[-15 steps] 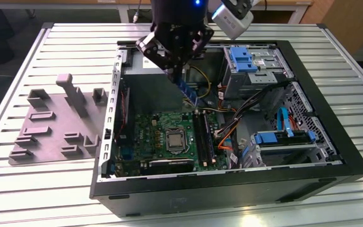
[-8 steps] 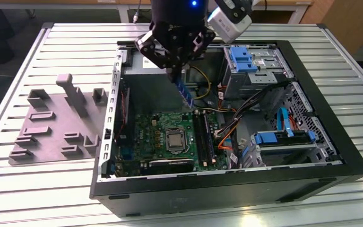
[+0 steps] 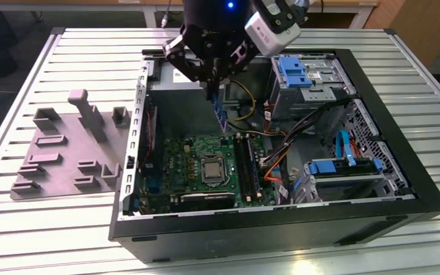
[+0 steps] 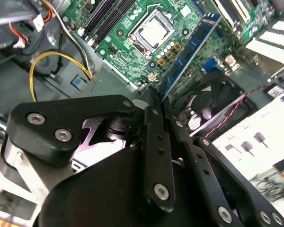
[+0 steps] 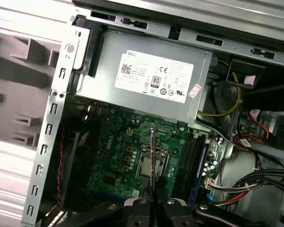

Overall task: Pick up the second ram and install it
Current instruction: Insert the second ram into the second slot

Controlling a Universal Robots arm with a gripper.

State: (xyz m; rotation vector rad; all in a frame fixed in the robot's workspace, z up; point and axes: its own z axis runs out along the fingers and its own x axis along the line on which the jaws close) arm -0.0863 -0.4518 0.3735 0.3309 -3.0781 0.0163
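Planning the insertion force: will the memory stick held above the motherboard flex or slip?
The memory stick is a thin flat board, so probably stiff but fragile edgewise. The end effector pinches only one end, so it might pivot under push.

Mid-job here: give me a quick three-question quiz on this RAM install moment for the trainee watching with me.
1. True or false: the ram stick is already seated in a motherboard slot.
2. What is the gripper clamping?
3. In the exterior view, the grey fixture plate lies outside the computer case on which side: A left, B right?

Key:
1. False; it hangs above the board.
2. The ram stick, held by one end.
3. A.
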